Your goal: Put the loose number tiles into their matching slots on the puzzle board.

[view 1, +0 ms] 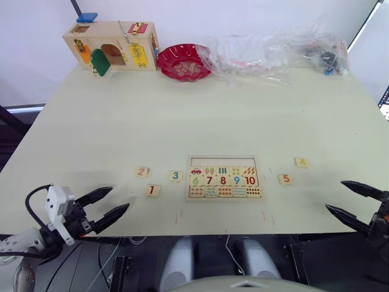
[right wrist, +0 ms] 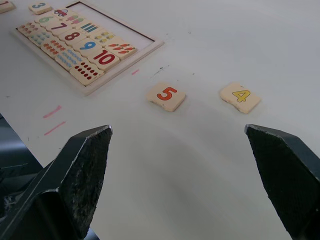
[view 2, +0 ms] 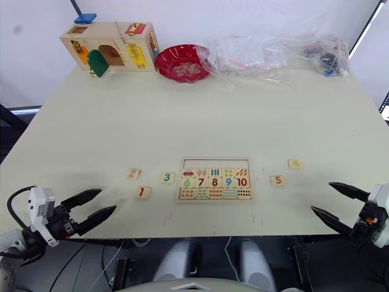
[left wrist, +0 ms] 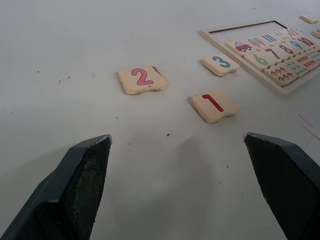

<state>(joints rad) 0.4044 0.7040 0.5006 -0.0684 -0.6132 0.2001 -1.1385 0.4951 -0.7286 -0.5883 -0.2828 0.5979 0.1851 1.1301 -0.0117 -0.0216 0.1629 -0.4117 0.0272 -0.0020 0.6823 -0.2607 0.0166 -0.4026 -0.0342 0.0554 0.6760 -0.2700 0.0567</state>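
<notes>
Nearest us, our left gripper (view 1: 108, 210) and right gripper (view 1: 346, 201) hover at the table's (view 1: 200, 115) front edge, fingers spread wide and holding nothing, likely staged for a first pick. Between them, near that edge, lies the puzzle board (view 1: 223, 177), a flat pale-wood tray with a raised rim; its matching slots (view 1: 223, 162) along the far row sit bare. Thin square wooden tiles lie loose: tile 1 (view 1: 152, 190), tile 2 (view 1: 142, 172) and tile 3 (view 1: 175, 176) toward the left edge, tile 5 (view 1: 284, 179) and tile 4 (view 1: 301, 162) toward the right.
</notes>
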